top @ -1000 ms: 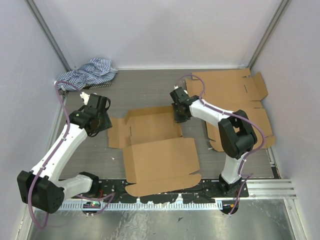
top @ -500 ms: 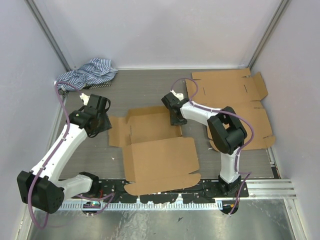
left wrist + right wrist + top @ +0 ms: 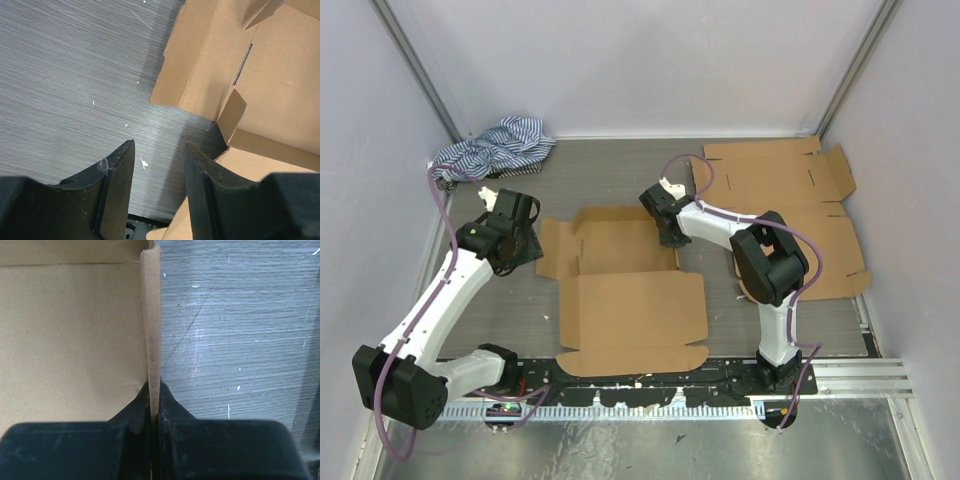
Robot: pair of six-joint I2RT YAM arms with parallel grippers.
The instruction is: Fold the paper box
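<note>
Right fingers (image 3: 173, 407) pinch paper box (image 3: 635, 305) flap (image 3: 151, 315) — upright.

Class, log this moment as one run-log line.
right end effector: shut on upright side wall of brown cardboard box | left end effector: open, empty, over grey table | fold: unfinished

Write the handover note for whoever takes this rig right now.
Left pincer: open, empty, over bare table beside the left flap.
Right pincer: shut on the right side wall, which stands upright.
Paper box: mid-table, mostly unfolded; its front panel lies flat. Spare cardboard sheets lie far right.
Done: right wall raised.
Left to do: raise the left flap and the other walls, then close the front panel over.
</note>
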